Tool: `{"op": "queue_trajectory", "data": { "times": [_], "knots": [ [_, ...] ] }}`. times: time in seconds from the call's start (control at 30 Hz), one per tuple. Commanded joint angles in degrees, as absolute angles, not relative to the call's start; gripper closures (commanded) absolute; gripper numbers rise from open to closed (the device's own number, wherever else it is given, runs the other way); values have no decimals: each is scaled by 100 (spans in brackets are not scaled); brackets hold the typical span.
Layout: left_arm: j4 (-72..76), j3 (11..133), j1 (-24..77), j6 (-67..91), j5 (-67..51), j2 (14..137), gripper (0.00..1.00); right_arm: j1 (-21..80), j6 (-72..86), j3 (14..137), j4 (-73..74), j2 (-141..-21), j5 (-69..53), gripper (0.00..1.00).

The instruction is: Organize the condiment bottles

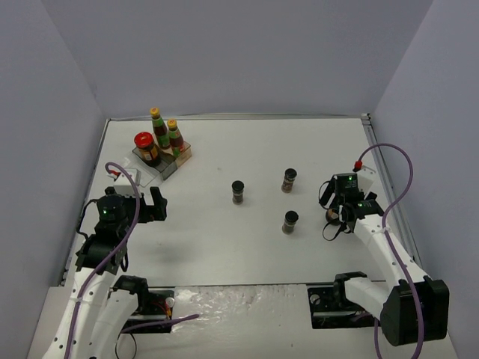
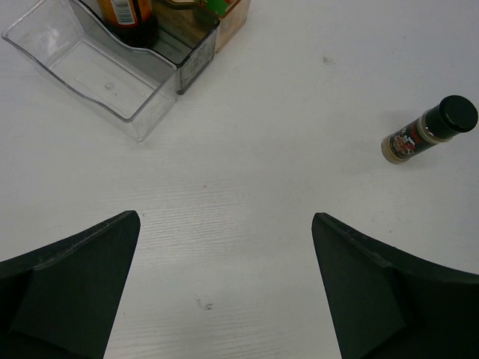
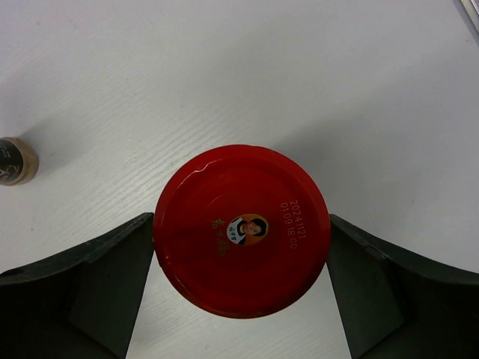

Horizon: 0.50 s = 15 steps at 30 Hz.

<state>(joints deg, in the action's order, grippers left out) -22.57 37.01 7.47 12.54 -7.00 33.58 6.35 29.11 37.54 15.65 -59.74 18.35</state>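
Two yellow-capped sauce bottles and a red-lidded jar stand on the stepped rack at the back left. Three black-capped spice jars stand upright in the middle of the table. My right gripper is open around the second red-lidded jar at the right, a finger at each side of it. My left gripper is open and empty over bare table, near the rack's front. One spice jar shows to its far right.
The rack's clear front compartment is empty, with the dark jar on the step behind it. A spice jar shows at the left edge of the right wrist view. Walls close in the table on the left, back and right.
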Motion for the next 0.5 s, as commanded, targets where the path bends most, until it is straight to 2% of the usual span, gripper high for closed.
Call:
{"op": "queue_trajectory", "data": {
  "times": [0.0,0.07,0.1,0.3,0.37,0.4,0.47],
  "knots": [
    [-2018,3885,797,1163,-569,3390,3,601,2828,3791,1164,-6049,1983,18],
    [-2022,3884,800,1160,-553,3375,3,598,2811,3797,1139,-6074,1997,21],
    [-2034,3878,800,1154,-547,3369,3,598,2793,3797,1098,-6080,2014,26],
    [-2067,3877,844,1136,-460,3346,3,602,2754,3847,1036,-6064,1863,63],
    [-2073,3883,844,1148,-430,3334,3,626,2675,3926,1030,-5967,1626,89],
    [-2077,3882,844,1151,-408,3331,3,649,2624,3969,1031,-5887,1545,97],
    [-2083,3876,844,1151,-352,3325,3,768,2461,4130,1043,-5695,1452,100]
  ]
}}
